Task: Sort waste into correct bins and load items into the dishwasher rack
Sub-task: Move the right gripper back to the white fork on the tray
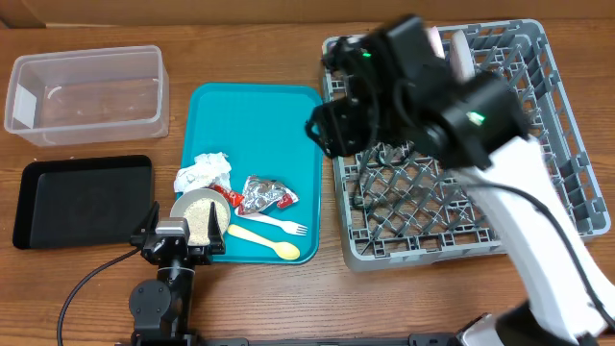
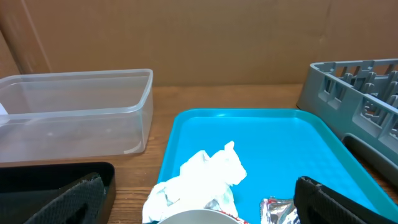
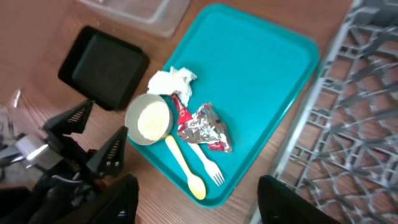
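On the teal tray (image 1: 259,115) lie a crumpled white napkin (image 1: 204,171), a pale bowl of white grains (image 1: 200,213), silver foil with a red wrapper (image 1: 264,195), a white fork (image 1: 281,226) and a yellow spoon (image 1: 267,244). My left gripper (image 1: 183,234) is open at the bowl's near edge, with the napkin (image 2: 205,171) just ahead and its jaws (image 2: 205,208) empty. My right gripper (image 1: 334,125) is open and empty, high over the rack's left edge; in its wrist view (image 3: 199,196) it looks down on the tray. A pale plate (image 1: 461,53) stands in the grey rack (image 1: 567,183).
The clear tub (image 1: 86,91) stands at the back left, with the black tray (image 1: 82,197) in front of it, beside my left gripper. A black cable (image 1: 86,284) runs along the front of the table. The right arm hides much of the rack's back left.
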Controlling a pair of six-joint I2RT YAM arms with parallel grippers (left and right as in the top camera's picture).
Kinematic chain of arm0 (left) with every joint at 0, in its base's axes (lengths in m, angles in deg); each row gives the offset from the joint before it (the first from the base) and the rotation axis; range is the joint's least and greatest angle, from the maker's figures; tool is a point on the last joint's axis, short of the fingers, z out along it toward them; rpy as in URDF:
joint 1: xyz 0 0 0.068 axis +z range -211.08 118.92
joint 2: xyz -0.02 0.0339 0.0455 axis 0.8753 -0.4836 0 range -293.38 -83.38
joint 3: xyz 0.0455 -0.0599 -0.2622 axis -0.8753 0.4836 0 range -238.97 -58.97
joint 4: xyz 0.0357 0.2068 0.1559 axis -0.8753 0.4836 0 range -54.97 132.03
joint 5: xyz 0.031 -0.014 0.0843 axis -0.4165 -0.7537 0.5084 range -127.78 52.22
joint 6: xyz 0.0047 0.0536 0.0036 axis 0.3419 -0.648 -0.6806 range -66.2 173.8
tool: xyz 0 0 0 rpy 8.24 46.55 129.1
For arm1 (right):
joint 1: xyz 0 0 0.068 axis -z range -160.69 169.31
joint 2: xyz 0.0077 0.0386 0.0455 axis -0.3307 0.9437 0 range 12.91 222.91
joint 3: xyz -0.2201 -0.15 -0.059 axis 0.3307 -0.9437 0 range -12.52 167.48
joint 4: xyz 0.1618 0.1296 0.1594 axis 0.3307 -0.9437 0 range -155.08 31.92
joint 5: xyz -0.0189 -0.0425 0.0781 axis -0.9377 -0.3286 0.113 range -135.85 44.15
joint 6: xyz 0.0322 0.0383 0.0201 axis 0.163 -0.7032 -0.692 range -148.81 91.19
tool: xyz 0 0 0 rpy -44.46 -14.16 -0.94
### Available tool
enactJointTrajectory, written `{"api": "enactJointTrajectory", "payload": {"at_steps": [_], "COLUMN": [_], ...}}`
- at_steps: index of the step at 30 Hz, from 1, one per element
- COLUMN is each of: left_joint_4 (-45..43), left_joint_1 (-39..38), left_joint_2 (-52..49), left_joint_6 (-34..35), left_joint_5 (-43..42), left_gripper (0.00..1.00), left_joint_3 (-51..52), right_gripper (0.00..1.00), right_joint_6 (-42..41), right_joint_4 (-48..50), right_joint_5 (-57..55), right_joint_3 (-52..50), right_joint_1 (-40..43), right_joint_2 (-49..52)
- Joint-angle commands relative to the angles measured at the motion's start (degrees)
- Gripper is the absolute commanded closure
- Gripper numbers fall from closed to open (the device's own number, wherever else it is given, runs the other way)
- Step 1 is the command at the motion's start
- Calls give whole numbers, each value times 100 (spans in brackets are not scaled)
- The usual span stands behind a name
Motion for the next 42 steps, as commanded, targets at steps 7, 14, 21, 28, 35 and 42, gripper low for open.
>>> {"api": "enactJointTrajectory", "payload": {"at_steps": [7, 14, 21, 28, 35, 42], "left_joint_4": [-7, -7, -7, -7, -7, -7], "left_joint_1": [42, 42, 42, 42, 42, 42], "left_joint_2": [48, 48, 48, 48, 48, 48], "left_joint_6": [52, 52, 52, 52, 52, 52], "left_joint_5": [-20, -20, -20, -20, -20, -20], "left_gripper": [0, 0, 0, 0, 0, 0], "left_joint_3": [28, 28, 28, 28, 28, 28], "right_gripper": [35, 39, 39, 39, 39, 39], "right_joint_6": [48, 197, 1589, 1537, 1453, 1453], "right_joint_4": [-721, 348, 2173, 3497, 3709, 3790], "right_joint_5": [-90, 61, 706, 669, 256, 258], "right_joint_3": [-188, -1952, -3858, -4531, -4538, -4535], "right_joint_1": [-334, -1019, -1460, -1585, -1580, -1580], "right_joint_2": [570, 1027, 1027, 1038, 1054, 1054]}}
